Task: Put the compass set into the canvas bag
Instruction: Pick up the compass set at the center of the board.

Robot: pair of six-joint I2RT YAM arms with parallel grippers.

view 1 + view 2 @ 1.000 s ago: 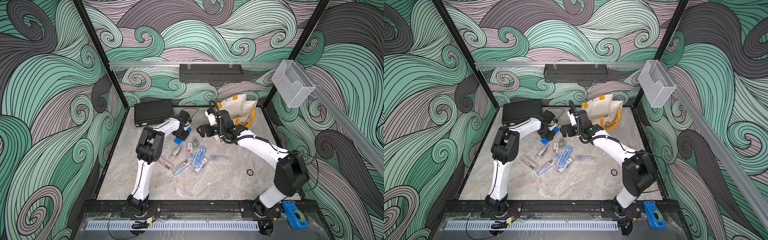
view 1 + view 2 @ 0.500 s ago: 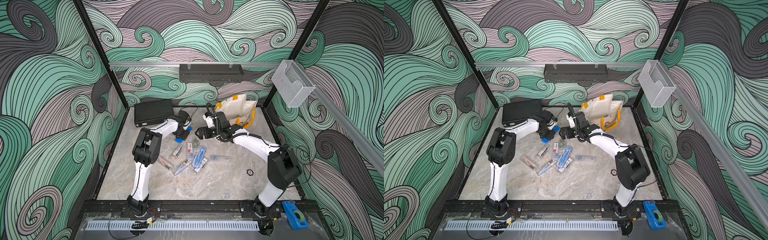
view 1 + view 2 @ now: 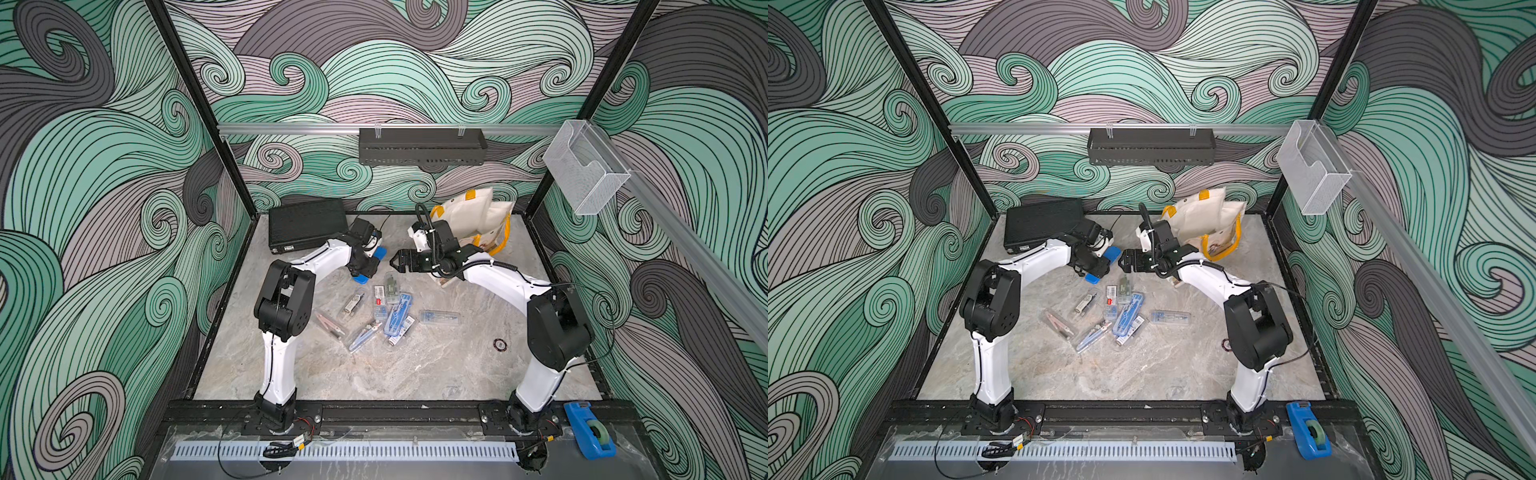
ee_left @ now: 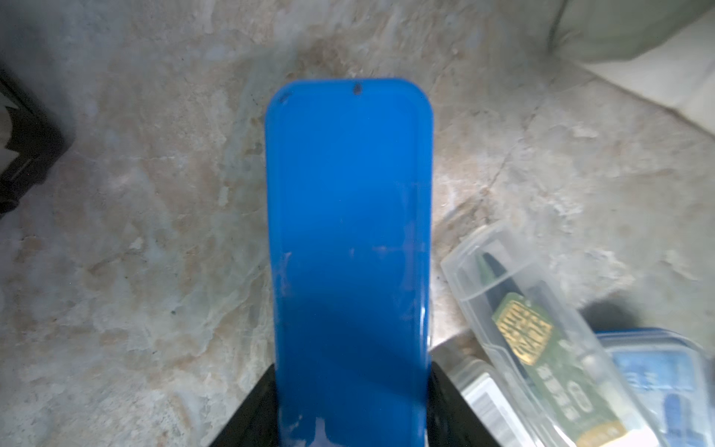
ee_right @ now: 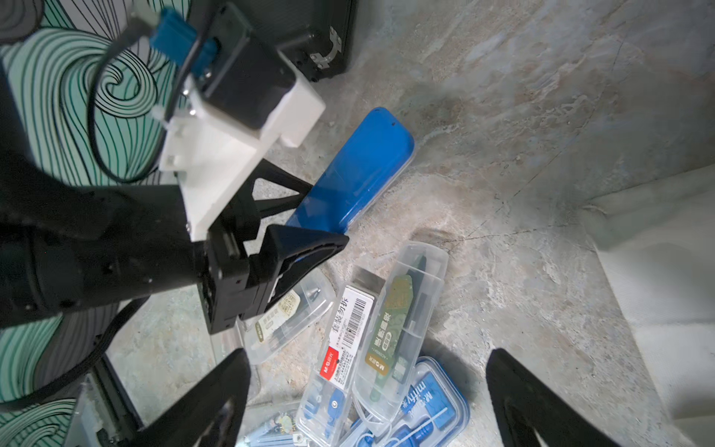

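compass set point(image 4: 348, 232) (flat blue case, no legible print) pinched around its middle by left gripper point(image 5: 315, 216), over marble table point(image 3: 415, 374), between black briefcase point(image 3: 305, 224) and canvas bag point(image 3: 469, 216) slumped at rear, right gripper point(image 3: 395, 262) spread wide, empty, above loose clear cases point(image 5: 402, 302), red tag point(image 5: 329, 365) reads "M&G", blue lid point(image 5: 419, 391) reads "miffy"

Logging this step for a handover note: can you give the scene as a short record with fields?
left pincer: shut on blue case
right pincer: open, empty, near loose cases
bag: back right of table
briefcase: back left, closed
loose cases: piled mid-table, between the arms
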